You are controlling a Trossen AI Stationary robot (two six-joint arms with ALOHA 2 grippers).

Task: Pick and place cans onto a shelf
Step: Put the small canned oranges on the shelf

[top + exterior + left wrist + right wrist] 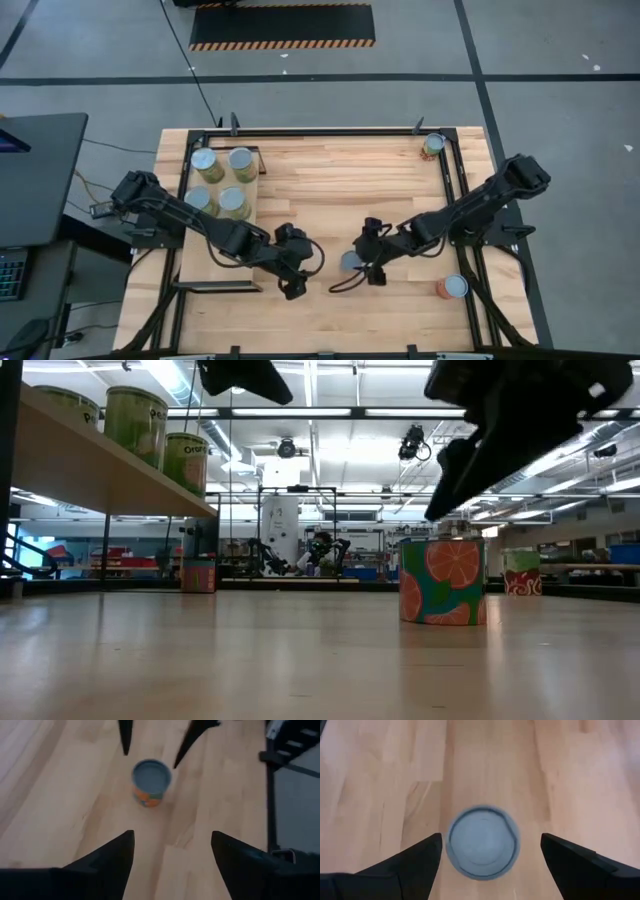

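A can [350,262] with a grey-silver top and an orange-and-teal label [442,582] stands upright on the wooden table, near its middle. My right gripper [491,836] hovers open just above it, one finger on each side of the can's top [482,842], touching nothing. My left gripper [172,835] is open and empty, a little to the left of the can [151,781] and pointing at it. The shelf [257,190] stands at the table's far left, with several green-labelled cans [220,180] upright on its board [100,470].
One can [432,145] stands at the table's far right corner, and an orange-red can [452,288] stands near the right edge. Black frame rails [462,190] run along the table's sides. Bare wood lies between the middle can and the shelf.
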